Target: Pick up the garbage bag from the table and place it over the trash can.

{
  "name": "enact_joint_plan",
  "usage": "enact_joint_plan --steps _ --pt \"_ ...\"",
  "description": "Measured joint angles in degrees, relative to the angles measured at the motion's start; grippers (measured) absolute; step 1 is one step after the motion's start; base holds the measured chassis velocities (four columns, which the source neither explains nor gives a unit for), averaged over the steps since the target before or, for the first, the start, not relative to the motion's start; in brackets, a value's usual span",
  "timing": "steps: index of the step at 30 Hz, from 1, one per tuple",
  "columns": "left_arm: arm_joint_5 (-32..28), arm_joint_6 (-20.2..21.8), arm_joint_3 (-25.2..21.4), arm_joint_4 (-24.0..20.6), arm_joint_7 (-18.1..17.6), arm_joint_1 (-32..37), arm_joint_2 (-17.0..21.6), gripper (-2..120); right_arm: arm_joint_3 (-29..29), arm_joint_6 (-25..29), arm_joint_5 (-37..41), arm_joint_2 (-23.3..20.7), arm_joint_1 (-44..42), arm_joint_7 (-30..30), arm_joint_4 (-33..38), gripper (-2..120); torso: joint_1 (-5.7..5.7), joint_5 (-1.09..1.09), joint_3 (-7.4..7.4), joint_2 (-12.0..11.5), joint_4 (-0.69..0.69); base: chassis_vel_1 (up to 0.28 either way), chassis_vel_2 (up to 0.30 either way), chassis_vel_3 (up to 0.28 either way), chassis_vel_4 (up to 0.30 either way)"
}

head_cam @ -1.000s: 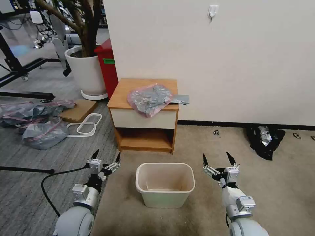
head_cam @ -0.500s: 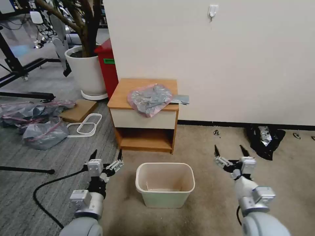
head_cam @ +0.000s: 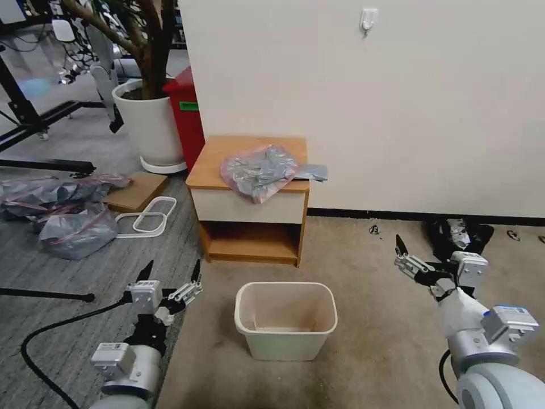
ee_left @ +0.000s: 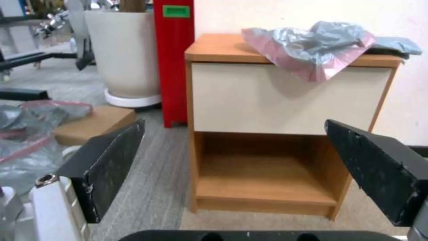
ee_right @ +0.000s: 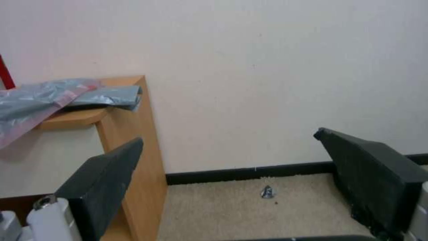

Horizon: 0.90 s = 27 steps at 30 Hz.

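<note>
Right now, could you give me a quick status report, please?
Left gripper and right gripper open, raised, flanking the trash can. Garbage bag crumpled on the table, untouched. Nothing in the way.

One high camera, two lower ones on the wrists

The head view looks down from above at the table (head_cam: pixel 248 170) by the wall; the left wrist view faces its front from just above tabletop height, the right wrist view its wall-side corner, both sharing the table.
</note>
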Motion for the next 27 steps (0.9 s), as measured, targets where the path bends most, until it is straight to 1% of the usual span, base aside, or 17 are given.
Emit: enact_joint_plan --steps 2,3,4,6,7,8,10,11,22,24,25,27 --pt "-0.1 0.0 0.1 0.4 0.0 -0.3 0.6 100 -0.2 0.9 0.5 -0.3 0.2 0.1 -0.3 100 0.0 0.0 0.0 0.0 -0.01 0.0 0.0 0.0 0.0" --pt "-0.1 -0.1 0.1 0.7 0.0 -0.5 0.8 100 -0.6 3.2 1.3 -0.9 0.8 0.2 -1.7 100 0.0 0.0 0.0 0.0 -0.01 0.0 0.0 0.0 0.0" --pt "-0.1 -0.1 0.1 0.7 0.0 -0.5 0.8 100 -0.6 3.2 1.3 -0.9 0.8 0.2 -1.7 100 0.0 0.0 0.0 0.0 -0.01 0.0 0.0 0.0 0.0" --pt "-0.1 -0.6 0.1 1.5 0.0 -0.8 1.2 100 -1.7 8.4 3.0 -2.1 2.0 0.3 -4.7 100 0.0 0.02 0.01 0.0 0.01 0.0 0.0 0.0 0.0" --pt "-0.1 -0.6 0.1 1.5 0.0 -0.8 1.2 100 -1.7 8.4 3.0 -2.1 2.0 0.3 -4.7 100 0.0 0.02 0.01 0.0 0.01 0.0 0.0 0.0 0.0" --pt "-0.1 -0.9 0.0 1.9 0.0 -0.9 1.5 100 -2.2 10.3 3.0 -2.5 2.4 0.4 -5.9 100 0.0 0.0 0.0 0.0 -0.01 0.0 0.0 0.0 0.0" --pt "-0.1 -1.5 0.0 2.4 0.0 -1.1 1.7 100 -3.7 13.6 2.6 -3.6 3.6 0.8 -8.4 100 0.0 0.02 0.0 0.0 0.0 0.0 0.0 0.0 0.0" --pt "-0.3 -2.0 0.0 2.6 0.0 -1.2 1.7 100 -4.3 14.4 2.7 -4.0 4.1 1.0 -9.3 100 0.0 0.0 0.0 0.0 0.01 0.0 0.0 0.0 0.0" --pt "-0.8 -4.6 0.3 3.7 0.0 -1.0 1.3 100 -8.3 15.3 9.0 -8.0 8.1 2.9 -13.3 100 0.0 0.01 0.01 0.0 0.0 0.0 0.0 0.0 0.0" --pt "-0.7 -4.9 0.2 3.8 0.0 -0.7 1.1 100 -10.2 14.0 13.4 -9.2 9.9 4.3 -13.8 100 0.0 0.01 0.01 0.0 0.0 0.0 0.0 0.0 0.0" --pt "-0.7 -4.9 0.2 3.8 0.0 -0.7 1.1 100 -10.2 14.0 13.4 -9.2 9.9 4.3 -13.8 100 0.0 0.01 0.01 0.0 0.0 0.0 0.0 0.0 0.0" --pt "-0.6 -5.2 0.2 3.8 0.0 -0.5 0.8 100 -12.0 12.2 18.8 -10.0 11.8 6.2 -14.2 99 0.0 0.01 0.01 0.0 0.0 0.0 0.0 0.0 0.0"
